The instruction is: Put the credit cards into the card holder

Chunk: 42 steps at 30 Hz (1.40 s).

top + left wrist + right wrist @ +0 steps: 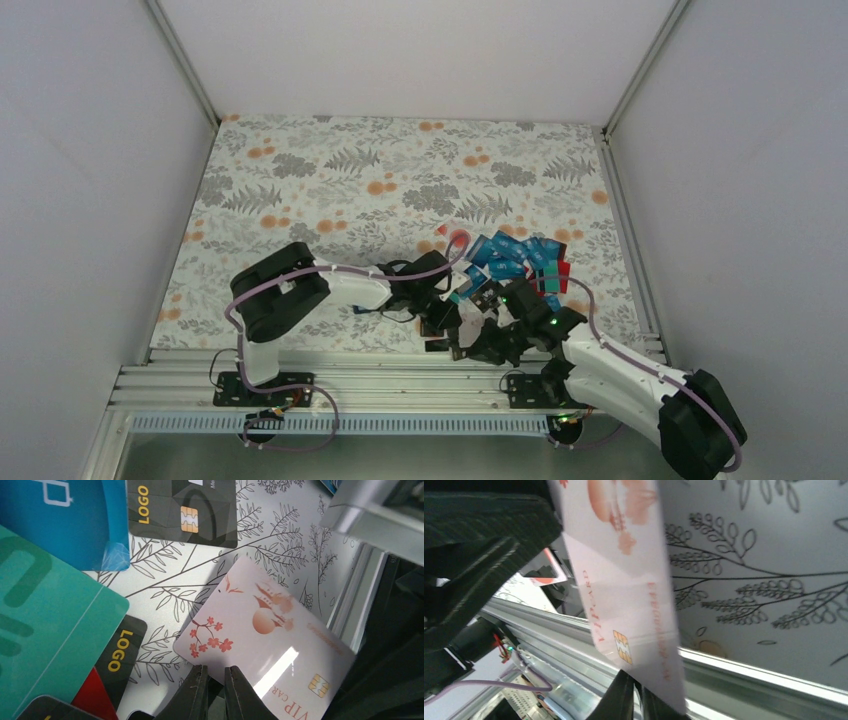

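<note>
Teal card [50,620], partly beyond the left edge

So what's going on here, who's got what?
The right arm holds one pale pink VIP card by the table's near edge. The left fingers are empty at one long edge. The right fingers are shut on its chip end, so it looks like a handover or regrip. The other credit cards lie piled on the floral table. The card holder cannot be made out.

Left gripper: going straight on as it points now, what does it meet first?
The empty left gripper first meets the pale pink VIP card; beyond it, probably the floral tablecloth, then the black LOGO card at the top; depth unclear.
</note>
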Motion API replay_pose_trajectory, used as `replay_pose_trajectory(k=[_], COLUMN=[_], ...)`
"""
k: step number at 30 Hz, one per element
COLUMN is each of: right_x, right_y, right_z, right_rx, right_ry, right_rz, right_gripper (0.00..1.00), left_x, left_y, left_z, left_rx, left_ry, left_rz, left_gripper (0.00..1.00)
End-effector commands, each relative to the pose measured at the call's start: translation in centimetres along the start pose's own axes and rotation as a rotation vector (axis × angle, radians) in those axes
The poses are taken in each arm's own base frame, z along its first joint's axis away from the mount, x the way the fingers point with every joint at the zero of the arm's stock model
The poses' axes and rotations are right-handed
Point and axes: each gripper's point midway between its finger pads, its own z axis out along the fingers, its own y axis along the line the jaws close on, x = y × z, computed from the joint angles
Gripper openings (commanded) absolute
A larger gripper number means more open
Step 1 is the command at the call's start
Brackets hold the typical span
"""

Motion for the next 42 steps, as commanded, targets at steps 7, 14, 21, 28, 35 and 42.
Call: replay_pose_trajectory(k=[7, 14, 21, 28, 35, 42], right_x=[0.1, -0.8, -5.1, -7.2, -8.0, -8.0], right_y=[3.3, 4.8, 9.0, 16.0, 19.5, 20.7], right_z=[-2.2, -4.3, -9.0, -11.5, -10.0, -6.0], right_rx=[-0.046, 0.021, 0.077, -0.13, -0.304, -0.346], right_ry=[-0.002, -0.023, -0.23, -0.364, -0.37, -0.273], right_rz=[-0.064, -0.123, -0.231, -0.419, -0.591, -0.713], right_gripper=[0.04, 0.04, 0.04, 0.04, 0.04, 0.04], left_x=[-1.9, -4.8, -5.8, -4.8, 0.1, 3.9], left_y=[0.3, 0.2, 1.5, 4.7, 10.4, 14.4], left_z=[-3.6, -8.4, -13.3, -17.5, -18.8, -20.9], left_rx=[-0.086, -0.14, -0.181, -0.309, -0.457, -0.574], left_ry=[-0.054, -0.184, -0.33, -0.422, -0.37, -0.377], left_rz=[-0.077, -0.114, -0.182, -0.237, -0.394, -0.548], left_gripper=[0.1, 0.1, 0.11, 0.11, 0.1, 0.09])
